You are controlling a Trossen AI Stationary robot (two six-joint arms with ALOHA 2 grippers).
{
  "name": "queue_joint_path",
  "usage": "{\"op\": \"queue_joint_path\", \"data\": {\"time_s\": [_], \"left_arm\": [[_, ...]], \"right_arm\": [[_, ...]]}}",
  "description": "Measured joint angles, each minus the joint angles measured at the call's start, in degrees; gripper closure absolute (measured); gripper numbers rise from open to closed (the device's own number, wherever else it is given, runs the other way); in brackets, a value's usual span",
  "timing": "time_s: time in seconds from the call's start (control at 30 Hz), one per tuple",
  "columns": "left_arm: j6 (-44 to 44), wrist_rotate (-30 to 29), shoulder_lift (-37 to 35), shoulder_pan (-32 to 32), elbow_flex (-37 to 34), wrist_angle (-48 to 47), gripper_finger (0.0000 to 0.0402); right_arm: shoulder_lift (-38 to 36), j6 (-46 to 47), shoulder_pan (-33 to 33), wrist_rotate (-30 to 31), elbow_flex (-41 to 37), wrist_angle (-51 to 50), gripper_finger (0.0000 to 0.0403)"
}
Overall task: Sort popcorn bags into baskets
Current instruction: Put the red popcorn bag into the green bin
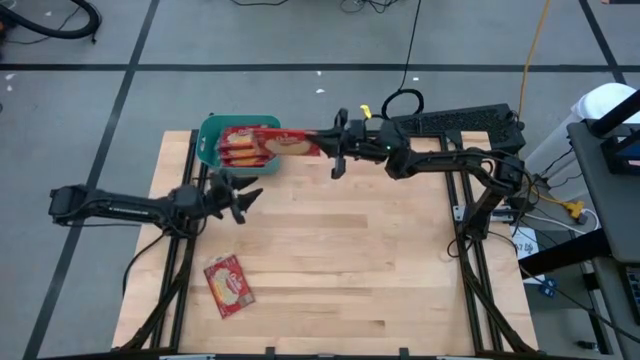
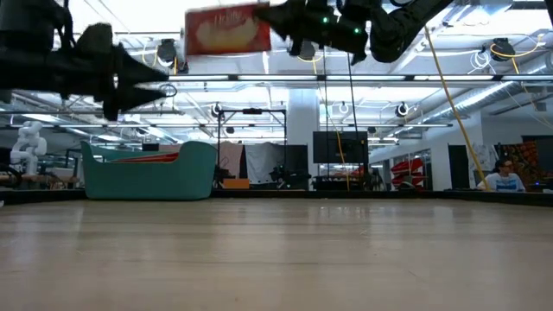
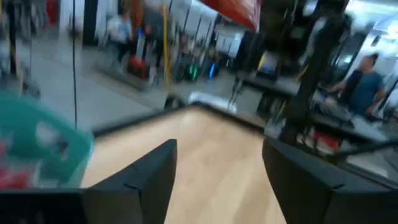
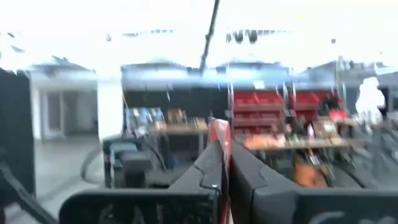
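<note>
A teal basket stands at the table's far left corner with red popcorn bags inside; it also shows in the low view and the left wrist view. My right gripper reaches in from the right, shut on one red popcorn bag, high above the table next to the basket's right rim. My left gripper hovers open just near of the basket, its fingers spread wide. Another popcorn bag lies flat near the table's near left corner. My right gripper pinches the popcorn bag between its two fingers by the bag's right-hand end. The fingers come level from the table's right. The bag is lifted clear, sticks out leftward past the fingertips toward the basket and is tilted on edge.
Bare wooden table stretches across the middle and right. A keyboard sits beyond the far right edge. People are in the room behind the table.
</note>
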Motion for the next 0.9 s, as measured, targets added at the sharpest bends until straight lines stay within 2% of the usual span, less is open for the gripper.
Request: {"op": "queue_joint_path", "data": {"time_s": [0.17, 0.43, 0.63, 0.77, 0.9], "left_arm": [[8.26, -0.17, 6.11, -1.23, 0.47, 14.76, 0.0173], [11.12, -0.32, 12.79, -1.07, 0.63, 28.09, 0.0137], [10.63, 2.68, 17.20, -1.00, 5.14, 29.62, 0.0137], [10.70, 3.19, 21.44, -0.55, 9.07, 29.55, 0.0161], [10.57, 3.17, 23.48, 1.50, 10.02, 30.13, 0.0197]], "right_arm": [[1.60, 1.74, 2.32, 2.32, 0.04, 7.38, 0.0403], [5.73, 2.35, 5.00, 4.30, 0.26, 16.35, 0.0403], [7.00, 3.36, 5.34, 4.33, 2.73, 17.39, 0.0403], [7.40, 2.96, 5.53, 4.18, 3.78, 15.05, 0.0403], [7.37, 2.40, 5.66, 3.94, 3.85, 14.70, 0.0403]]}}
